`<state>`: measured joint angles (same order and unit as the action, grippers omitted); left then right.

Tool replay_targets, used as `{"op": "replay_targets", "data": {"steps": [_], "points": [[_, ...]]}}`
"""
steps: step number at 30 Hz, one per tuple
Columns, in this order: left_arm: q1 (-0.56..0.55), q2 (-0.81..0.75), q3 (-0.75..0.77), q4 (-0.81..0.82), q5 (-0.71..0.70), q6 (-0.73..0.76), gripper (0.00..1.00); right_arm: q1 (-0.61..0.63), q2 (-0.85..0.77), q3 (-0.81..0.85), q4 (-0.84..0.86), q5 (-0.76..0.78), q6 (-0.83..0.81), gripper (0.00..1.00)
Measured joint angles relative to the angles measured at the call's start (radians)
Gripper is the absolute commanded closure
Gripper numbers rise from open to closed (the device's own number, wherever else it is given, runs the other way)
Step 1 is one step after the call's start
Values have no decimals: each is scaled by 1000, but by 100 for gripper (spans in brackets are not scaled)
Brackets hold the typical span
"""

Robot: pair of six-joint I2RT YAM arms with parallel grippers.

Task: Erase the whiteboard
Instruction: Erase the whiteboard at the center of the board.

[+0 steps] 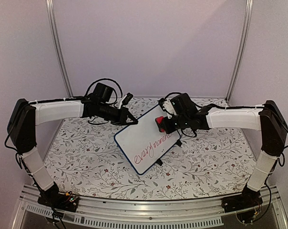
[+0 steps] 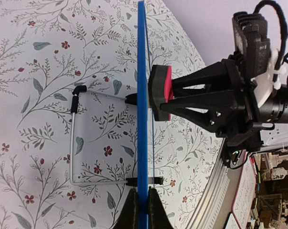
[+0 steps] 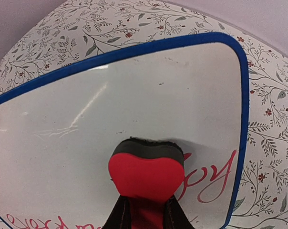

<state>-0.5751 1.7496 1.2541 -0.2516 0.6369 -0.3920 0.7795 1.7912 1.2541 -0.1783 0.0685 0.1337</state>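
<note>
The whiteboard (image 1: pixel 143 140) stands propped on its wire stand (image 2: pixel 72 148) in the middle of the floral tabletop (image 1: pixel 87 162). The left gripper (image 2: pixel 143 206) pinches its blue frame at the edge. The right gripper (image 3: pixel 146 217) clamps a red eraser (image 3: pixel 146 174) (dark felt against the white face), beside red handwriting (image 1: pixel 151 151).

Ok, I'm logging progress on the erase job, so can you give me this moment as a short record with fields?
left claw: shut on the frame edge of the whiteboard
right claw: shut on the red eraser, felt side at the board face
board pose: propped at a tilt on its wire stand, on the floral table
red writing: runs along the lower part, not yet wiped; "joy" still shows higher up
</note>
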Motion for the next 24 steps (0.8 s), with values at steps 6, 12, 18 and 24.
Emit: {"op": "replay_targets", "data": {"steps": [6, 12, 18, 24], "points": [[0, 0, 0, 0, -1, 0, 100, -2, -35, -105, 26, -3, 0, 97], [0, 0, 0, 0, 2, -1, 100, -4, -63, -187, 29, -3, 4, 97], [0, 0, 0, 1, 3, -1, 100, -8, -68, -197, 29, -3, 8, 97], [0, 0, 0, 2, 6, -1, 100, -18, -67, -172, 10, -1, 7, 97]]}}
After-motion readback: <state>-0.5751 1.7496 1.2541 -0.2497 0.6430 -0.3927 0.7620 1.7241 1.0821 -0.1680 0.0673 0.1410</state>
